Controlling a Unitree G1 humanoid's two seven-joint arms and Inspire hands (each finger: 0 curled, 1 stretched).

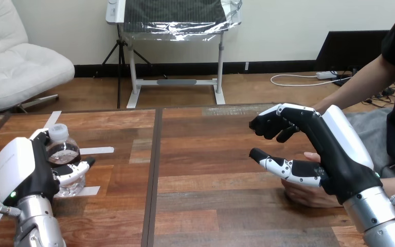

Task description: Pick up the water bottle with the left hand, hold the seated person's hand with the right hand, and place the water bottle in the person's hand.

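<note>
Holds the left hand open around the water bottle (64, 154), near the table's (211, 154) left edge. Stands upright, cap up, long axis vertical. Leaves bare wood across the middle. Hangs the right hand (334, 149) over the person's hand (301, 193) by the right edge, fingers bent, thumb apart, clasping nothing.

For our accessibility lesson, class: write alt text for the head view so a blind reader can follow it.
The robot's left hand is open around a water bottle standing on the wooden table. Its right hand lies over the person's hand at the table's right side; whether they touch is unclear.
</note>
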